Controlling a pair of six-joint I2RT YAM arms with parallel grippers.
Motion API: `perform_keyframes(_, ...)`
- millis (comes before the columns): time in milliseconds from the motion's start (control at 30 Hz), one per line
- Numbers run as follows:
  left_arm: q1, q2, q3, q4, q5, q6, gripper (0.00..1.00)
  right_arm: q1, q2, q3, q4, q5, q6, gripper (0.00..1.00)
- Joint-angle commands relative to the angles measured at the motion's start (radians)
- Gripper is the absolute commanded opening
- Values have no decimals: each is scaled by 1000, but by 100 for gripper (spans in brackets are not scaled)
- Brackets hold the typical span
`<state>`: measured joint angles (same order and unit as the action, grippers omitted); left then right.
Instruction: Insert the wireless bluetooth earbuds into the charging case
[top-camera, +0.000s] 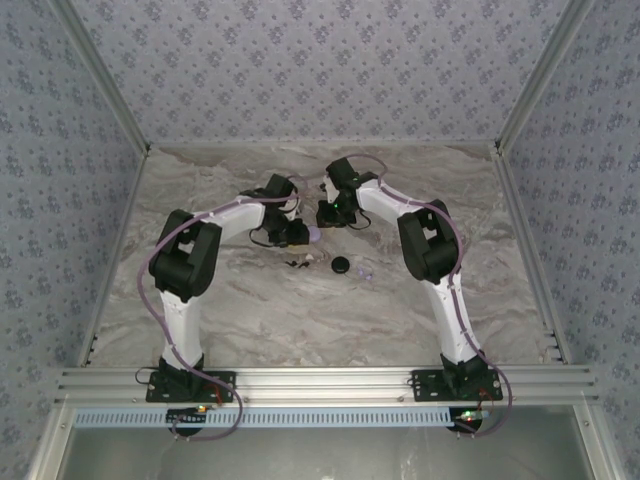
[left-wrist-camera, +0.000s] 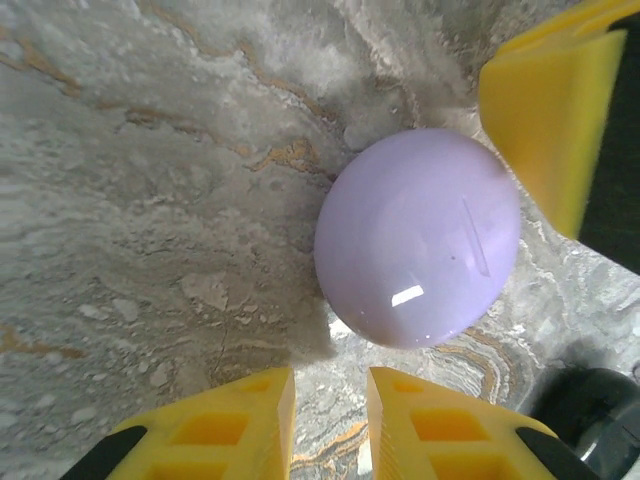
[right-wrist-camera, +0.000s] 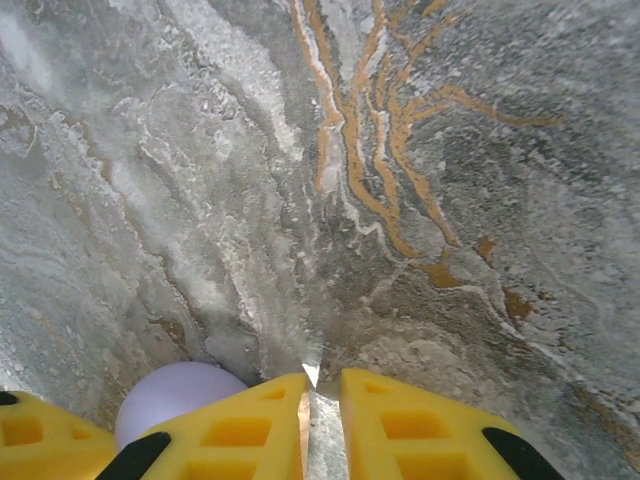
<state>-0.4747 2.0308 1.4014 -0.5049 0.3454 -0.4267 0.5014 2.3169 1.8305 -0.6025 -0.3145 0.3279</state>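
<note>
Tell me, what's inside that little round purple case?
Only the smooth lilac outside of the charging case shows, resting on the marbled table. Its inside is covered; I cannot tell what it holds.

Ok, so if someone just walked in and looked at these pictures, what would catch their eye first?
The glossy round lilac charging case stands out, lying on the marble-patterned table just ahead of the yellow-fingered left gripper. From above, the left arm and right arm arch inward and nearly meet at mid-table, with a small black disc lying just below that point.
</note>
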Motion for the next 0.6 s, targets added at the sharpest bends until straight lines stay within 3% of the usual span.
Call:
perform_keyframes(0,26,-65,26,-37,-17,26,25,-17,-50,-26,-58,48,-10,18)
perform_keyframes(333,88,-2,112,-36,-8,33,25,-12,-170,-198,-2,-52,-19,17)
perform_keyframes(567,91,90,174,-5,55,33,24,13,-162,-228,57,-106,10,15)
